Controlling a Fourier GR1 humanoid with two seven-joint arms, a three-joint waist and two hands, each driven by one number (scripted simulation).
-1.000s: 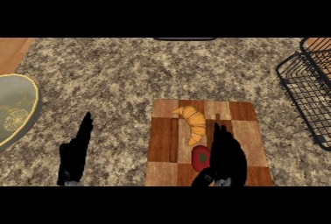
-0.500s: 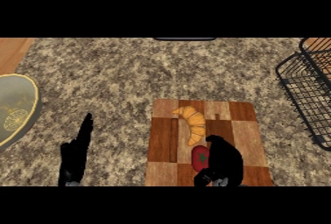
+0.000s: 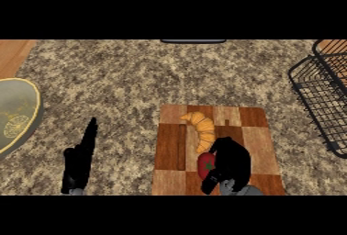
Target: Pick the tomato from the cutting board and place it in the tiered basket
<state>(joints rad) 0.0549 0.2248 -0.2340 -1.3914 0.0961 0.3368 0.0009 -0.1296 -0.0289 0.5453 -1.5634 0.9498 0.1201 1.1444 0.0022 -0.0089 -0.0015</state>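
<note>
Tomato [image 3: 205, 165] on wooden board [image 3: 172, 151], speckled counter [image 3: 136, 82]

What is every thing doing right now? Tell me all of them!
tomato: on the cutting board, gripped.
right hand: curled round the tomato.
left hand: open, fingers straight, holding nothing.
croissant: lying on the board, not held.
cutting board: flat on the counter.
tiered basket: at the right; tomato not yet inside.
plate: at the left edge, partly out of view.

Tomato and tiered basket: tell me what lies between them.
Head view: the right hand curled round the tomato, then cutting board, then bare counter up to the tiered basket.
</note>
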